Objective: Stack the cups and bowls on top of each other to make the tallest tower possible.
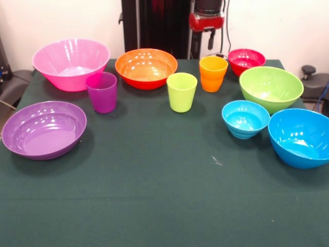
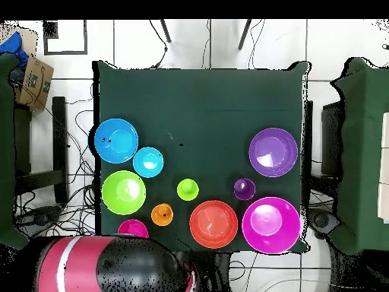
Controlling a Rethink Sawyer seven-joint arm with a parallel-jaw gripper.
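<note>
While all three cups [image 1: 182,91] and seven bowls [image 1: 271,88] sit apart, upright and unstacked on the green table [image 1: 154,185], the gripper [image 1: 206,20] hangs drawn back; whether it's wide or narrow, I cannot tell.

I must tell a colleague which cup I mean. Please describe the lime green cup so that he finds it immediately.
Start at the orange bowl at the back middle of the green table. Three cups stand in a row before it; the lime green cup is the middle one, between the purple cup and the orange cup. It alone is lime green and tumbler-shaped.
</note>
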